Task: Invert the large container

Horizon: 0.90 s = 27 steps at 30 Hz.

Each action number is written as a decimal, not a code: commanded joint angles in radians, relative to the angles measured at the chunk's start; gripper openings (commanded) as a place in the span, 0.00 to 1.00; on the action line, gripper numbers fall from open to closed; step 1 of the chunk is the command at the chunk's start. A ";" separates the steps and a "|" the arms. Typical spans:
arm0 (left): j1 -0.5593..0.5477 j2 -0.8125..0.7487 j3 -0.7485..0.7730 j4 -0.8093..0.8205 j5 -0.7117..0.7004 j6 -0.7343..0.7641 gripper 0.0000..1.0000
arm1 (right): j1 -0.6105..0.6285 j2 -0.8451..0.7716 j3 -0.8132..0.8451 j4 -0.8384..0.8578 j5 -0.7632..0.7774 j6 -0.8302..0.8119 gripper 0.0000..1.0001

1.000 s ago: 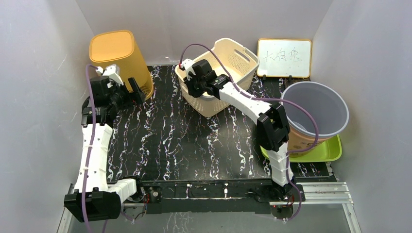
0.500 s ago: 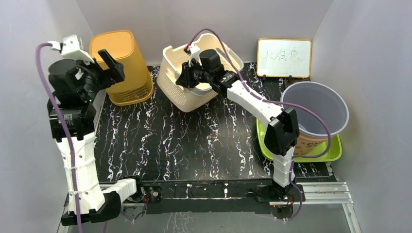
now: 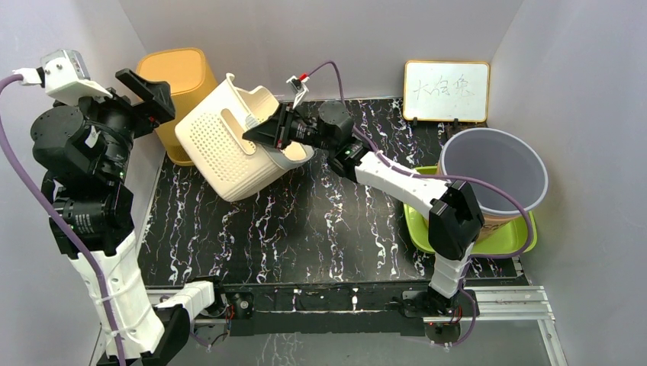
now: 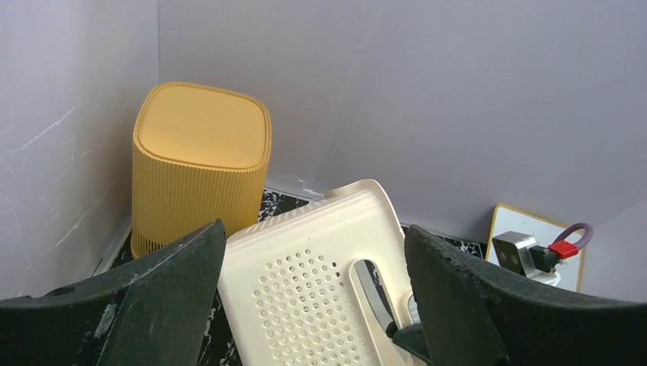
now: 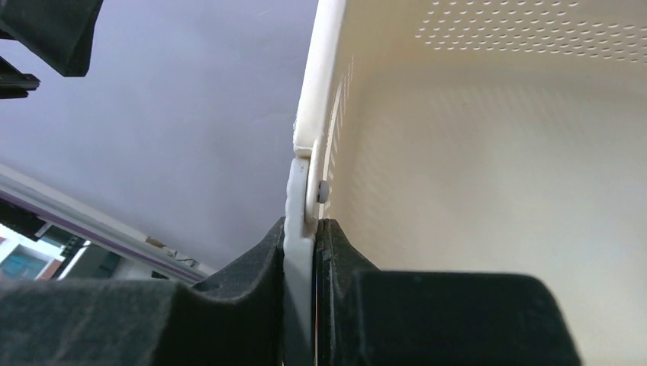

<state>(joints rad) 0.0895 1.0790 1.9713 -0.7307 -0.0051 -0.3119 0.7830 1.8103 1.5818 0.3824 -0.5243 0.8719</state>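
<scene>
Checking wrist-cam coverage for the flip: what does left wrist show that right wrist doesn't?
Left wrist only: the orange bin standing in the corner, the tilted cream basket from outside, with its perforated wall and handle slot, and the left jaws open, holding nothing. Right wrist only: the basket's inside, and the right jaws shut on its rim. Both: the basket itself.

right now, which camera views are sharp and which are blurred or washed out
Top external: evenly lit and sharp, soft shadows only, the tilted cream basket clear. Left wrist: the orange bin is crisp, the left fingers dark and soft at the bottom. Right wrist: the right fingers blurred from closeness, the basket's inside pale and low in contrast.
</scene>
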 commanded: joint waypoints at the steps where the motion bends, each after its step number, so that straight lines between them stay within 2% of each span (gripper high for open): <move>1: -0.008 -0.014 0.042 -0.011 -0.007 -0.014 0.86 | 0.044 -0.103 0.012 0.280 0.045 0.134 0.00; 6: -0.010 -0.015 0.056 -0.011 0.014 -0.024 0.86 | 0.096 -0.152 0.026 0.216 0.133 0.121 0.00; 11: -0.011 -0.016 0.045 -0.006 0.042 -0.033 0.85 | 0.098 -0.210 -0.065 0.247 0.198 0.173 0.00; 14: -0.010 -0.011 0.045 -0.003 0.054 -0.036 0.85 | 0.095 -0.192 -0.142 0.377 0.170 0.278 0.00; 19: -0.010 -0.004 0.049 -0.005 0.065 -0.033 0.85 | 0.091 -0.078 -0.203 0.713 0.105 0.584 0.00; 22: -0.012 -0.002 0.058 -0.011 0.060 -0.030 0.84 | 0.100 0.007 -0.193 0.821 0.100 0.682 0.00; 27: -0.017 0.007 0.070 -0.014 0.054 -0.027 0.84 | 0.120 0.059 -0.205 0.971 0.136 0.801 0.00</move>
<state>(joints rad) 0.0803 1.0786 2.0033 -0.7425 0.0380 -0.3412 0.8829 1.8797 1.3552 0.9771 -0.4217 1.4776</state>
